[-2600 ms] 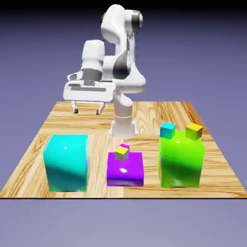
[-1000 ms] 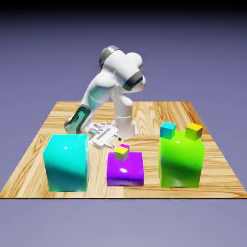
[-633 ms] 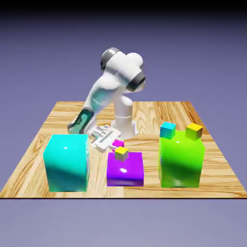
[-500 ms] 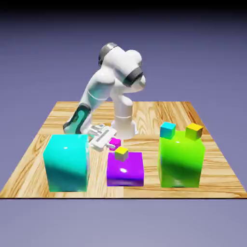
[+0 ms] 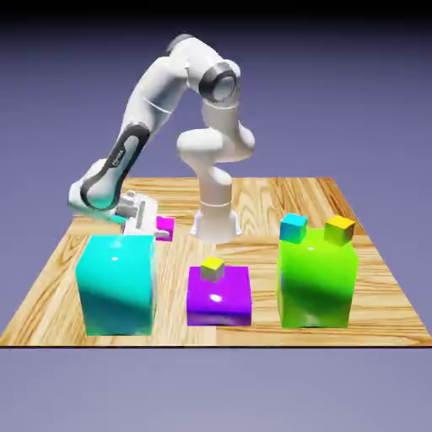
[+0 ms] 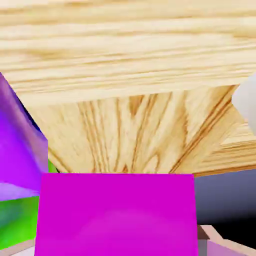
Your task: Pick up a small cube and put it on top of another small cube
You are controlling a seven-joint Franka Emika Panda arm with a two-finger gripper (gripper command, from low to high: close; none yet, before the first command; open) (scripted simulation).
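The tiny magenta-pink cube point(image 5: 165, 228) hangs in the air above the table, just past the big cyan block's top. My gripper point(image 5: 157, 228) is shut on it. In the hand view the pink cube point(image 6: 117, 215) fills the bottom middle and hides my fingertips. The small yellow-orange cube point(image 5: 340, 229) sits on the right rear corner of the big green block point(image 5: 316, 278), at the exterior view's right, well away from my gripper.
A small cyan cube point(image 5: 294, 227) shares the green block's top, on its left corner. An olive-yellow cube point(image 5: 213, 269) rests on the large purple block point(image 5: 219, 295). The big cyan block point(image 5: 116, 283) stands just below my gripper. The robot base point(image 5: 216, 221) rises behind the blocks.
My gripper closed on the pink cube beside the olive-yellow cube on the purple block, lifted it, and carried it toward the exterior view's left, above the cyan block.
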